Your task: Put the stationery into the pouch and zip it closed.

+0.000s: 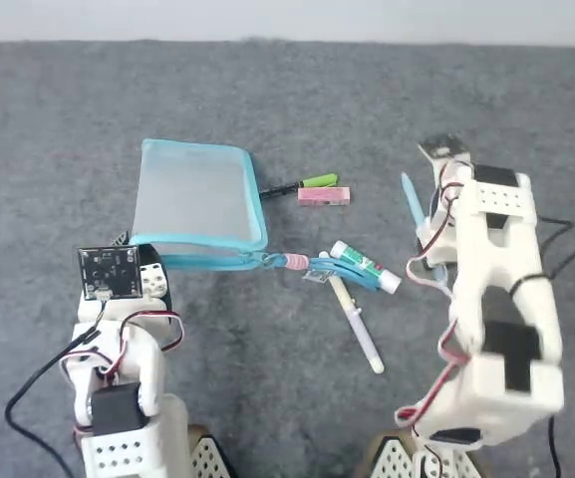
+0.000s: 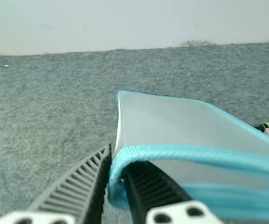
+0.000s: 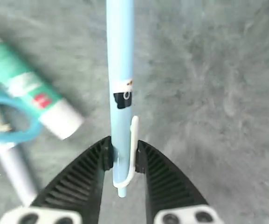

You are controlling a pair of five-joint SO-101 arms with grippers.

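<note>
The left claw (image 2: 116, 163) pinches the near left edge of the pouch (image 1: 192, 199), which lies left of centre on the counter (image 1: 58, 129). The right claw (image 3: 123, 151) clamps a light blue pen (image 3: 120, 56), right of the glue stick (image 1: 365, 266).

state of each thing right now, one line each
pouch: unzipped, mouth edge pinched in the left claw
blue pen: gripped in the right claw
glue stick: lying loose outside the pouch
white pen: lying loose outside the pouch
green pen: lying loose beside the pouch
pink eraser: lying loose beside the pouch
</note>
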